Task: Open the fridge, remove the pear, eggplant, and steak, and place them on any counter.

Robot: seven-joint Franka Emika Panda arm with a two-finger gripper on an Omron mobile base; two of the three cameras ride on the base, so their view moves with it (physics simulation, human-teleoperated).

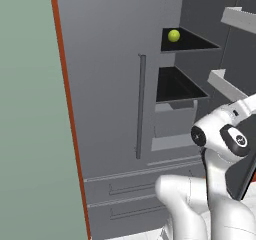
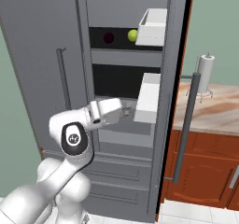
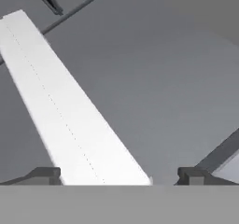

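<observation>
Beige counter (image 2: pixel 219 108) beside open fridge (image 2: pixel 126 41).

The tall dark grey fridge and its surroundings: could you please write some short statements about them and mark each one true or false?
1. The right door of the tall dark grey fridge stands open. True.
2. The small round yellow-green pear lies on the beige marble-look counter. False: it sits on an upper shelf inside the fridge.
3. A small dark purple-black eggplant sits on the same shelf, beside the pear. True.
4. The two-finger gripper is shut on the pear. False: its jaws are open and empty, well below that shelf.
5. A white paper towel roll stands on the counter. True.
</observation>
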